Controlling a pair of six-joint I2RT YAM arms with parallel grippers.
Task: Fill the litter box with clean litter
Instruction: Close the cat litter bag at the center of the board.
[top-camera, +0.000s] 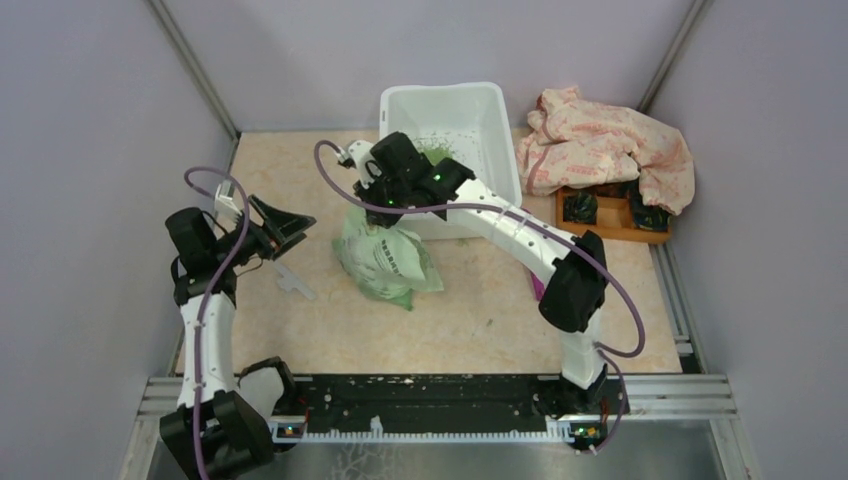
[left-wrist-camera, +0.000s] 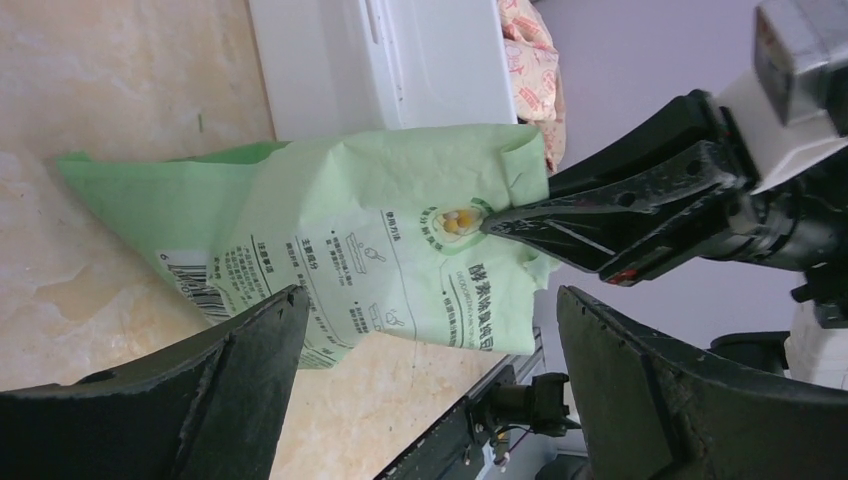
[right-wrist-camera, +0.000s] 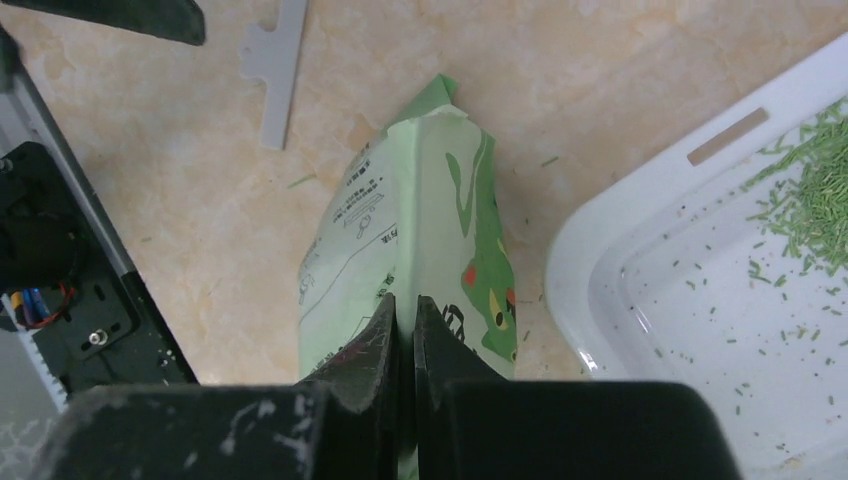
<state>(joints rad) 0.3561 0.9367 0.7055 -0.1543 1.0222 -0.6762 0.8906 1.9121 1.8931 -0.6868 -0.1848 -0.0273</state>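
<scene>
Right wrist, R fingers (right-wrist-camera: 375, 345) clenched on bag (right-wrist-camera: 430, 200) top, litter box (right-wrist-camera: 600, 240) just beside, L fingers (left-wrist-camera: 240, 370) spread

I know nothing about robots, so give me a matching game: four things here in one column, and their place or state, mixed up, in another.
Things:
1. bag
2. left pincer
3. litter
4. cloth

Place or state:
A. open, holding nothing
B. inside the litter box
C. pinched at its top by the right pincer
D. lying partly over the wooden tray

Pairs: 1-C, 2-A, 3-B, 4-D
</scene>
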